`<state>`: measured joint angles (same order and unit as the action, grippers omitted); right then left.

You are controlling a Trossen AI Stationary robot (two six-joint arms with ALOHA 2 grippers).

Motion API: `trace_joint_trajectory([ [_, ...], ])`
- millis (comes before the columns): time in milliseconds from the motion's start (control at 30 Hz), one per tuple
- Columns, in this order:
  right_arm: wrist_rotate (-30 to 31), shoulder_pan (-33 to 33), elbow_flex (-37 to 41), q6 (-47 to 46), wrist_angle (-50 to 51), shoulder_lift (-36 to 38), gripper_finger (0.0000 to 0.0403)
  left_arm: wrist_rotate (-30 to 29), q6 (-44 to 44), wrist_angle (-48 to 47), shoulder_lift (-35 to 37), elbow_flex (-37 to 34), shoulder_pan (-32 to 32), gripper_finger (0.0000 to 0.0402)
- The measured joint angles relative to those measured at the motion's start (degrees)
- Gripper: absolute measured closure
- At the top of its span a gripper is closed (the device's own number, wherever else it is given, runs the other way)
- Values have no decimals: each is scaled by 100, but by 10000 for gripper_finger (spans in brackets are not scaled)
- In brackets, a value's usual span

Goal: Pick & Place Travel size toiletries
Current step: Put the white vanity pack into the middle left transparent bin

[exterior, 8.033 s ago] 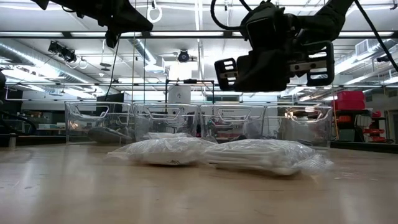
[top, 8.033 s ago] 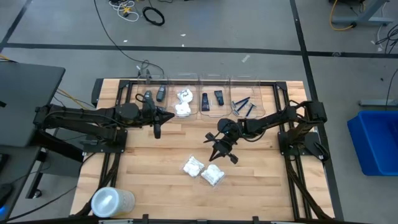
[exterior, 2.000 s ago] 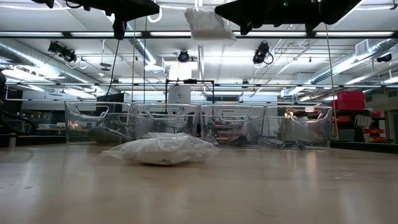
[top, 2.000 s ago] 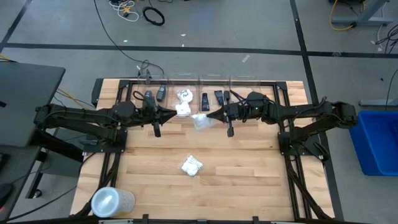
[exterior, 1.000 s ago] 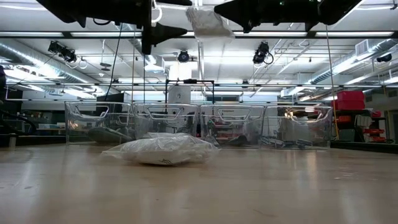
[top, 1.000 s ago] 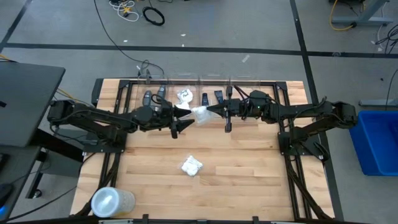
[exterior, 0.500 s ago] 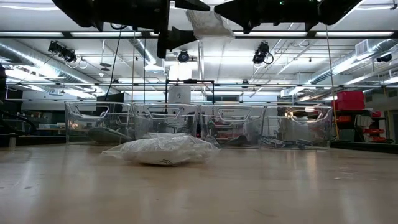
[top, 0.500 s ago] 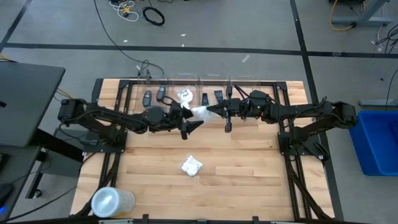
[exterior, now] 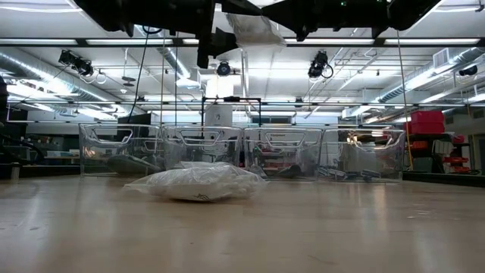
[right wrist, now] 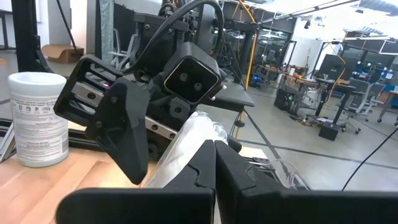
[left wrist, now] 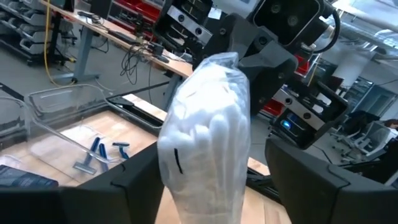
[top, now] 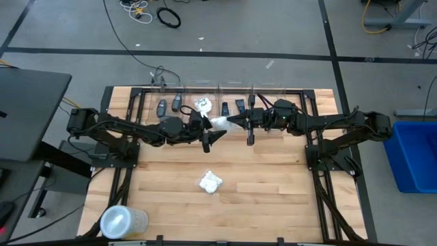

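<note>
A white crinkly packet (top: 218,123) hangs in the air over the table's far middle, with my right gripper (top: 228,122) shut on it. My left gripper (top: 210,130) is open, level with the packet. In the left wrist view its two fingers (left wrist: 140,186) stand on either side of the packet (left wrist: 208,149). Another white packet (top: 210,182) lies flat on the table (top: 273,178) nearer the front. Dark grey cases (top: 167,106), a white packet (top: 202,104), black tubes (top: 232,106) and blue razors (left wrist: 99,149) lie in the clear bins (top: 218,92). My right gripper pinches one end of the packet (right wrist: 198,132) between its two shut fingers, coming level from the table's right side. The packet is lifted clear and juts toward the left gripper, sloping a little downward (exterior: 254,30). My left gripper: whether its fingers touch the packet I cannot tell.
The row of clear bins (exterior: 242,152) runs along the table's far edge, just beyond both grippers. A large translucent round container (top: 123,222) stands at the near left corner. Bare wood lies around the packet (exterior: 197,183) on the table.
My left gripper has gone toward the table's right edge, up to the held packet, and its fingers now stand around it. My right gripper has risen, lifting the packet off the table.
</note>
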<state>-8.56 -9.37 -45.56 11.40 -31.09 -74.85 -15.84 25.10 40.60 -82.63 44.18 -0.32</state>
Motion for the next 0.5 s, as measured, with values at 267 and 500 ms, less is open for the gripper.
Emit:
trace_joint_trajectory([
  [267, 0, 0, 0, 0, 2, -2, 403, -4, 25, -66, 2, -2, -2, 190],
  [500, -2, 0, 0, 0, 7, -2, 403, -4, -72, -63, 2, -2, -2, 243],
])
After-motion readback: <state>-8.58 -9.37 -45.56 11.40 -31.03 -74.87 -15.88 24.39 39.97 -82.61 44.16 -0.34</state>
